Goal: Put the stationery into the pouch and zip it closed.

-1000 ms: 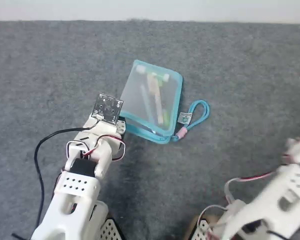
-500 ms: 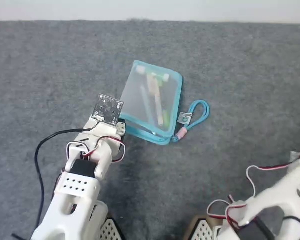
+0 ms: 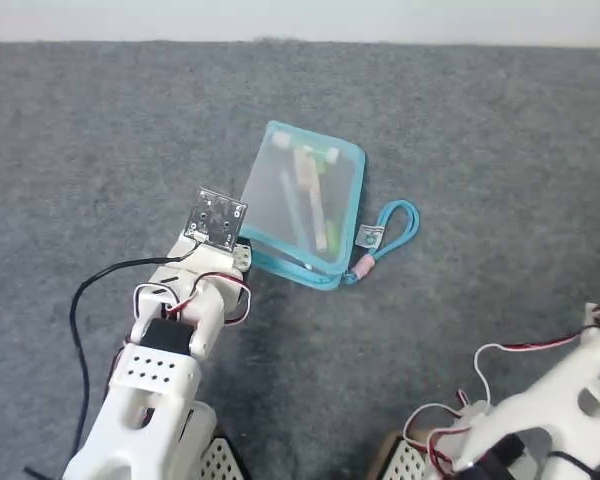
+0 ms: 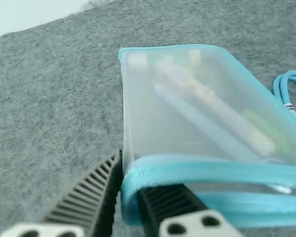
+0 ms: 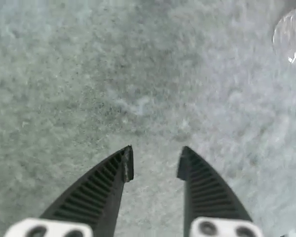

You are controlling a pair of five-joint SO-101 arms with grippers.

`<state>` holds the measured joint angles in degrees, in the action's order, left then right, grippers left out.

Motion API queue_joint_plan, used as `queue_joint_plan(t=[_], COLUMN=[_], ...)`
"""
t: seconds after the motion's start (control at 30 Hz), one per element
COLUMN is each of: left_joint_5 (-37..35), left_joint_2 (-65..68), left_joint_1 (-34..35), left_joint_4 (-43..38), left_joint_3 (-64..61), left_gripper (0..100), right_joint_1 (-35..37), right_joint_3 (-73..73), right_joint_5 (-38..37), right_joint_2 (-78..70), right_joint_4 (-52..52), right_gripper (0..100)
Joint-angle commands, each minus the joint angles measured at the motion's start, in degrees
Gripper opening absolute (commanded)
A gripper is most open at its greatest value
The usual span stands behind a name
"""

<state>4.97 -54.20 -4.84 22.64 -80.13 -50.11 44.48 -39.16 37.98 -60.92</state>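
Observation:
The translucent pouch with teal edging lies flat on the grey carpet, and pens and other stationery show through it. Its pink zipper pull sits at the corner by the blue cord loop. My left gripper is shut on the pouch's teal zipper edge at the opposite near corner. In the high view that arm's wrist stands just left of the pouch. My right gripper hangs open over bare carpet, well away from the pouch, with its arm at the lower right.
Grey carpet covers the whole table, with a pale wall strip along the far edge. A round clear object with a red part lies beyond my right gripper. The arm bases stand at the near edge.
The right arm has shifted at the lower right edge of the high view, sinking and then rising a little. The left arm and the pouch have stayed still.

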Motion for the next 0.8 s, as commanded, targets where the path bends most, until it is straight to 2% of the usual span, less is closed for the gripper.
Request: queue_joint_plan(t=[0.0,0.23,0.33,0.43,0.53,0.6,0.7,0.77], left_joint_5=[-0.8,-0.8,-0.8,-0.8,-0.8,-0.8,-0.8,-0.8], left_joint_2=[-0.1,-0.1,-0.1,-0.1,-0.1,-0.1,-0.1,-0.1], left_joint_1=[0.5,0.4,0.5,0.5,0.5,0.4,0.3,0.4], left_joint_4=[0.2,0.2,0.3,0.3,0.3,0.2,0.2,0.2], left_joint_3=[1.4,1.4,1.3,1.3,1.3,1.3,1.3,1.4], left_gripper=[1,1,1,1,1,1,1,1], right_joint_1=[3.3,23.3,27.7,24.3,11.7,3.4,1.1,2.3], right_joint_3=[-1.1,1.1,1.0,0.8,-0.3,-0.5,-0.5,-0.5], right_joint_5=[-7.0,-2.6,-2.2,3.9,6.8,7.3,4.7,0.2], right_joint_2=[2.0,4.2,6.6,8.1,7.6,7.0,6.6,6.5], right_joint_4=[1.7,1.0,1.0,-1.5,-3.7,-0.6,0.7,-0.2], right_gripper=[11.1,14.5,11.8,0.0,12.1,21.5,30.5,29.2])
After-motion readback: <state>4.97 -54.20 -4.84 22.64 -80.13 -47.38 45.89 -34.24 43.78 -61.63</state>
